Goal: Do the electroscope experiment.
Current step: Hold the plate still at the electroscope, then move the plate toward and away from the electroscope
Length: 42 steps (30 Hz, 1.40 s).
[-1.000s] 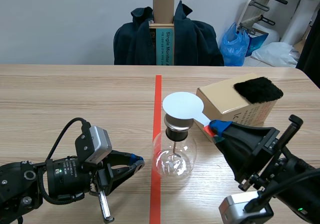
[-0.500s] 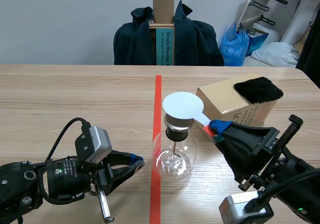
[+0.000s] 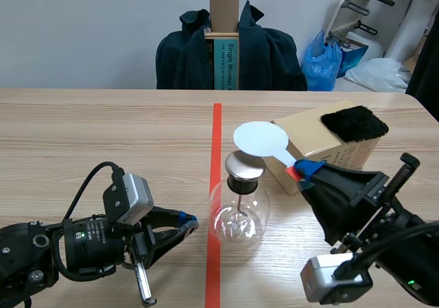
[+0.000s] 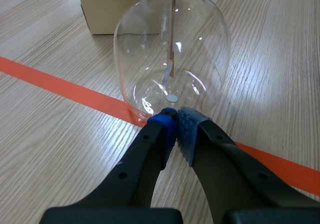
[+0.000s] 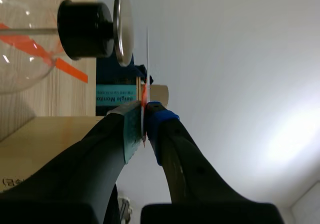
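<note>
Scene view first. The electroscope (image 3: 239, 208), a round glass flask with a black stopper and a metal cap (image 3: 245, 162), stands on the desk (image 3: 103, 136) about midway along the near edge, just right of the orange tape line (image 3: 217, 126). The right tool (image 3: 302, 171) comes in from the near right corner and is clamped on the red-and-white handle of a white disc paddle (image 3: 260, 138). The disc hangs tilted over the cap, a bit off toward the far right of it, and doesn't look like it's touching. Behind that, toward the right edge, sits a cardboard box (image 3: 309, 140) with a black fur patch (image 3: 354, 123) on top. The left tool (image 3: 185, 223) lies low by the near left corner, tip pointing at the flask.

Left wrist view: the fingers are pressed together with nothing between them, and the blue dotted pads (image 4: 186, 129) sit right up at the flask's base. Honestly can't tell if they touch the glass. A thin rod hangs inside the flask, and the tape line runs under it.

Right wrist view: the fingers are squeezed on the thin handle. The disc shows edge-on, just beside the cap with a sliver of gap.
</note>
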### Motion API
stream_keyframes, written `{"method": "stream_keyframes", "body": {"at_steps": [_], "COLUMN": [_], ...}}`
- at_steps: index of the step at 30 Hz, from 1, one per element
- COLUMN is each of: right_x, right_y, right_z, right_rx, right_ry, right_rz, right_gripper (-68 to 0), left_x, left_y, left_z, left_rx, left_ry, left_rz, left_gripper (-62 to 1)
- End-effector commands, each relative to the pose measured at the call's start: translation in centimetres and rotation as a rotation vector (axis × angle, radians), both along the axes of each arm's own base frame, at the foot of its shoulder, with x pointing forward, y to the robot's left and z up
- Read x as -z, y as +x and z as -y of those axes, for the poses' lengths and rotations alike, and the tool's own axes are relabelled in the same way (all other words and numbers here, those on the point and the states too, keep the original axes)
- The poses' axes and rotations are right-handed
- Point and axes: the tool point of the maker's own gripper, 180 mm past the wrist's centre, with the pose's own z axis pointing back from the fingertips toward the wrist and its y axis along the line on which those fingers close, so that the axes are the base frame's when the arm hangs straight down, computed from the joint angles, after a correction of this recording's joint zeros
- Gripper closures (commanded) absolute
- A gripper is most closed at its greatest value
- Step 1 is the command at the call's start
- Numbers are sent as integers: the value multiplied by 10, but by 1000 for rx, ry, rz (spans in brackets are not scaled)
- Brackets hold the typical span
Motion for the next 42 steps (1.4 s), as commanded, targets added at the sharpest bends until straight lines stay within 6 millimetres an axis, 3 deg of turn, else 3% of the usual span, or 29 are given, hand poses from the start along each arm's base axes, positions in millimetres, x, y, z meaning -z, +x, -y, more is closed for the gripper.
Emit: {"method": "stream_keyframes", "body": {"at_steps": [1, 12, 19, 27, 42], "right_x": [-7, -8, -8, -8, -6], "right_y": [6, 29, 32, 22, -14], "right_z": [8, 38, 42, 27, -11], "right_rx": [34, 245, 270, 168, -120], "right_ry": [-3, 8, 10, 4, -12], "right_rz": [26, 21, 21, 23, 29], "right_gripper": [-7, -7, -7, -7, -7], "left_x": [-13, -13, -13, -13, -13], "left_y": [4, 4, 4, 4, 4], "left_z": [7, 7, 7, 7, 7], "left_rx": [4, 4, 4, 4, 4], "left_ry": [-43, -43, -43, -43, -43], "left_rz": [27, 27, 27, 27, 26], "left_gripper": [-25, -25, -25, -25, -26]}}
